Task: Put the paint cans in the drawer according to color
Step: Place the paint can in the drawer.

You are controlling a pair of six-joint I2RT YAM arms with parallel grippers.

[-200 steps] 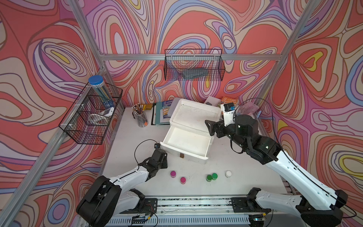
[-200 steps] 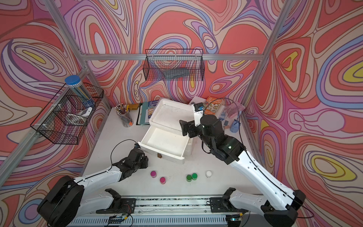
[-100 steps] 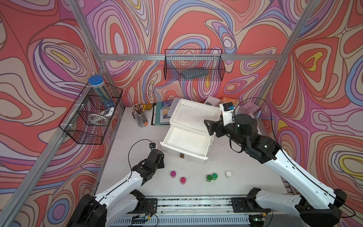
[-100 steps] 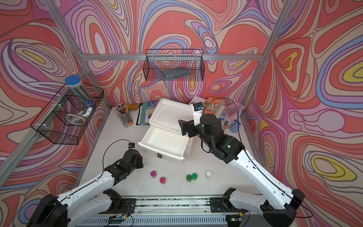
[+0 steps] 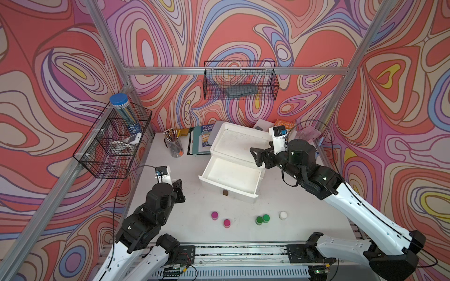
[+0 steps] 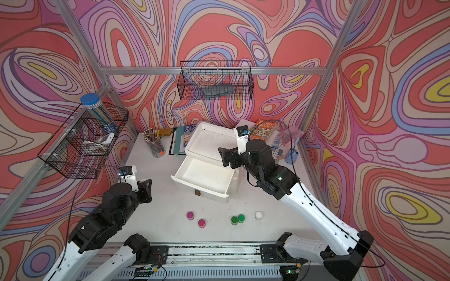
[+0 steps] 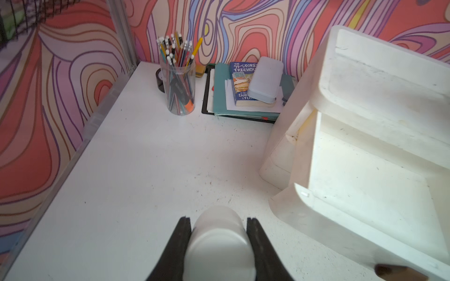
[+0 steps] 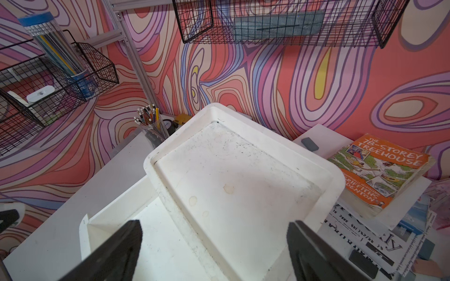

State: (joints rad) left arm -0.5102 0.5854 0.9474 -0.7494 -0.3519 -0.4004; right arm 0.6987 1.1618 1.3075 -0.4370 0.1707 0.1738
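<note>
Beside the open white plastic drawer point(image 5: 243, 193), your left tool point(image 7: 218, 220) clamps a small white round paint jar point(image 7: 219, 243) across its sides: light, rigid, probably slick; your right tool point(image 8: 214, 223) stands wide, empty, over the white cabinet top point(image 8: 243, 170)

White table point(image 5: 194, 199), lightly scuffed.
Toward the front: two magenta paint cans point(image 5: 214, 215), two green paint cans point(image 5: 259, 220) side by side, one white paint can point(image 5: 283, 215); behind them a drawer unit point(image 5: 233, 143), pencil cup point(image 5: 174, 147), and books point(image 5: 201, 143).

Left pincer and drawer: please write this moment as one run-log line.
left pincer: shut on white paint can | right pincer: open, over cabinet top | drawer: open, empty
</note>
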